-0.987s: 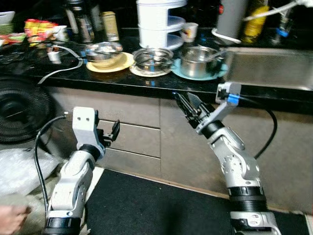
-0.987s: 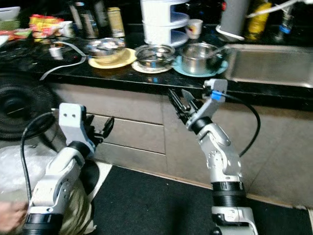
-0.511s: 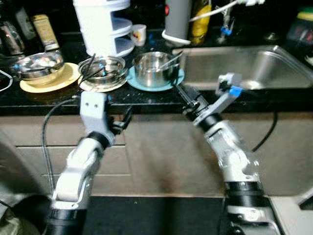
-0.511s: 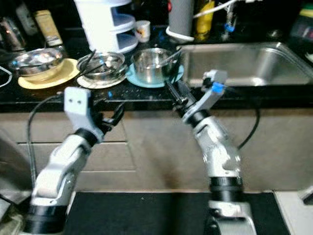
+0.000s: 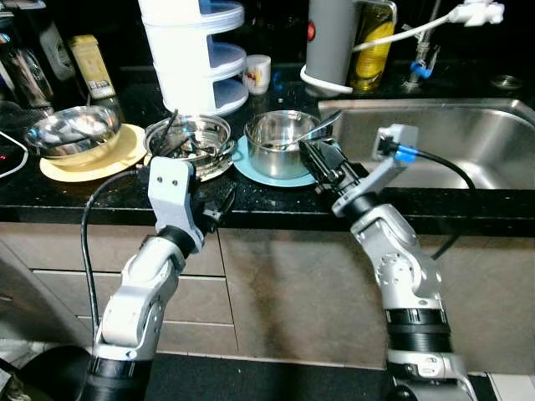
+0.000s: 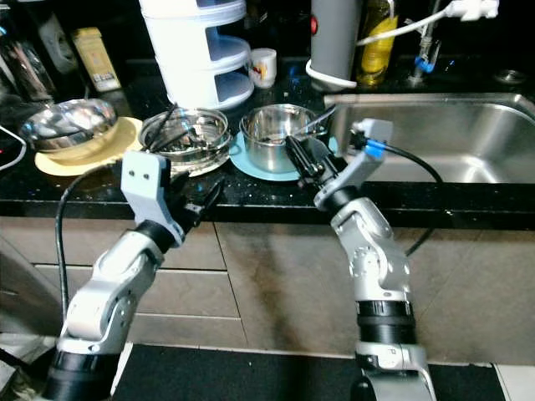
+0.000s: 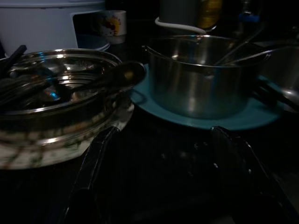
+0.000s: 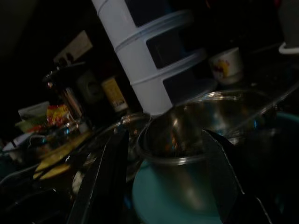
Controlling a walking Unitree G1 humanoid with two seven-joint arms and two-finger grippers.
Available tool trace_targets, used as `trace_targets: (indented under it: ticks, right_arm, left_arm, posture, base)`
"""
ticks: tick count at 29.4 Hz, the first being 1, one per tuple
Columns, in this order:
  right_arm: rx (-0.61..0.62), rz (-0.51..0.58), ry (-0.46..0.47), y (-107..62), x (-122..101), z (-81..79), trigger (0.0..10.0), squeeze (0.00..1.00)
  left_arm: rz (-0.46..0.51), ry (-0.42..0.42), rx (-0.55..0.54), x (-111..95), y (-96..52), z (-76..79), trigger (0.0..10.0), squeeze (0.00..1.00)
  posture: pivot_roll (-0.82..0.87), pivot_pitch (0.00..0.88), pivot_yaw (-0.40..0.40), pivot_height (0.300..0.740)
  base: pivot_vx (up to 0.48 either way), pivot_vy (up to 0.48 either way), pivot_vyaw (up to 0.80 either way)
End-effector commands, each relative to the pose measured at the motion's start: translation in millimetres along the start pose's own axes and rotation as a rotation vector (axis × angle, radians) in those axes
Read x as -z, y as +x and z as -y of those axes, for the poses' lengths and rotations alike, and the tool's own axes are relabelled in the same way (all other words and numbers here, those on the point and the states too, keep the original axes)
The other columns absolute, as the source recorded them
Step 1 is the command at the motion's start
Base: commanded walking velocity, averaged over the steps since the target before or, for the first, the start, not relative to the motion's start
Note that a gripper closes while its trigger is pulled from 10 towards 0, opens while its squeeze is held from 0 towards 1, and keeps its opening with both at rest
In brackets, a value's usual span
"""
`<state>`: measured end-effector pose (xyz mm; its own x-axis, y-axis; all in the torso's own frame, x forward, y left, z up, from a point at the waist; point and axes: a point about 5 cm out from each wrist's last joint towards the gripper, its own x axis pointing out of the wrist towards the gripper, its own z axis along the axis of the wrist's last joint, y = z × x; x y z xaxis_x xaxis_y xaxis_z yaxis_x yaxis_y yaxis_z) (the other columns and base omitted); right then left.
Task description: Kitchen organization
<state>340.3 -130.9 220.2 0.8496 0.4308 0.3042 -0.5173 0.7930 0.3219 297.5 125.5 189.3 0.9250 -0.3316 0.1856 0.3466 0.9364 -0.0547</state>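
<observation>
Now the right pincer (image 5: 322,160), fingers spread and empty, hangs at the surface (image 5: 276,200) edge facing the steel pot (image 5: 282,144) on its teal plate (image 5: 251,164); straddle the rim squarely, clear of the spoon (image 5: 322,128); left pincer (image 5: 219,203) open nearby

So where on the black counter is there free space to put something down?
The black counter is bare along its front edge, before the teal plate with the steel pot. The steel sink basin also looks empty. From the yellow plate to the teal plate the dishes stand close together.
</observation>
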Motion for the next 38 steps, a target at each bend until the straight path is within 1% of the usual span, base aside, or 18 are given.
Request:
trace_targets:
  ticks: [1, 5, 7, 8, 9, 13, 15, 25, 27, 30, 33, 34, 35, 36, 38]
  right_arm:
    - [0.004, -0.012, -0.013, 0.4, 1, 0.8, 10.0, 0.00]
    - [0.002, -0.010, -0.010, 0.9, 0, 0.1, 10.0, 0.00]
    - [0.007, 0.007, -0.009, 1.1, -1, 0.2, 10.0, 0.00]
    - [0.008, 0.012, -0.006, 1.0, -1, 0.2, 10.0, 0.00]
    - [0.008, 0.012, -0.006, 1.0, -1, 0.2, 10.0, 0.00]
    - [0.005, 0.026, 0.001, 1.5, -3, 0.2, 10.0, 0.00]
    - [0.004, 0.025, 0.001, 1.9, -3, 0.2, 10.0, 0.00]
    - [-0.002, 0.005, -0.008, 4.6, 1, -1.7, 10.0, 0.00]
    - [0.002, -0.004, -0.015, 4.8, 3, -1.8, 10.0, 0.00]
    - [0.005, -0.011, -0.019, 4.6, 4, -1.4, 10.0, 0.00]
    - [0.004, -0.021, -0.030, 4.3, 4, -0.5, 10.0, 0.00]
    - [-0.004, -0.029, -0.052, 4.3, 5, -1.1, 10.0, 0.00]
    - [-0.014, -0.043, -0.101, 4.5, 7, -2.8, 10.0, 0.00]
    - [-0.014, -0.043, -0.101, 4.5, 7, -2.8, 10.0, 0.00]
    - [-0.013, -0.052, -0.180, 6.0, 8, -5.4, 10.0, 0.00]
  left_arm:
    - [0.000, -0.019, 0.042, -1, 0.0, 6.8, 10.0, 0.00]
    - [0.005, -0.035, 0.084, -1, -0.3, 12.9, 10.0, 0.00]
    - [0.008, -0.082, 0.172, -3, -2.6, 25.7, 10.0, 0.00]
    - [0.007, -0.097, 0.199, -3, -3.5, 29.5, 10.0, 0.00]
    - [0.007, -0.097, 0.199, -3, -3.5, 29.5, 10.0, 0.00]
    - [-0.001, -0.111, 0.303, -3, -8.0, 45.1, 10.0, 0.00]
    - [-0.003, -0.109, 0.308, -2, -8.2, 45.8, 10.0, 0.00]
    - [-0.040, -0.081, 0.309, 3, -12.2, 44.8, 10.0, 0.00]
    - [-0.057, -0.052, 0.298, 6, -13.7, 44.6, 10.0, 0.00]
    - [-0.067, -0.032, 0.287, 9, -15.2, 45.0, 10.0, 0.00]
    - [-0.064, -0.005, 0.235, 11, -17.7, 44.2, 10.0, 0.00]
    - [-0.055, -0.004, 0.202, 10, -18.3, 43.2, 10.0, 0.00]
    - [-0.047, 0.001, 0.167, 10, -18.8, 41.9, 10.0, 0.00]
    - [-0.047, 0.001, 0.167, 10, -18.8, 41.9, 10.0, 0.00]
    - [-0.036, 0.012, 0.109, 10, -19.5, 39.6, 10.0, 0.00]
  posture:
    - [-0.03, 0.000, 0.044, 0.740]
    - [-0.03, 0.000, 0.044, 0.740]
    - [-0.03, 0.000, 0.043, 0.740]
    - [-0.03, 0.000, 0.044, 0.740]
    - [-0.03, 0.000, 0.044, 0.740]
    - [-0.03, 0.000, 0.040, 0.740]
    - [-0.03, 0.000, 0.040, 0.740]
    - [-0.03, 0.000, 0.040, 0.740]
    - [-0.03, 0.000, 0.040, 0.740]
    - [-0.03, 0.000, 0.040, 0.740]
    - [-0.03, 0.000, 0.037, 0.740]
    - [-0.03, 0.000, 0.037, 0.740]
    - [-0.03, 0.000, 0.038, 0.740]
    - [-0.03, 0.000, 0.038, 0.740]
    - [-0.02, 0.000, 0.036, 0.740]
  base:
    - [0.390, 0.000, -0.80]
    - [0.388, 0.000, -0.80]
    - [0.367, 0.000, -0.24]
    - [0.349, 0.000, 0.00]
    - [0.349, 0.000, 0.00]
    - [0.000, 0.000, 0.00]
    - [0.000, 0.000, 0.00]
    - [0.000, 0.000, 0.00]
    - [0.000, 0.000, 0.00]
    - [0.000, 0.000, 0.00]
    - [0.000, 0.000, 0.00]
    - [0.000, 0.000, 0.00]
    - [0.000, 0.000, 0.00]
    - [0.000, 0.000, 0.00]
    - [0.000, 0.000, 0.00]
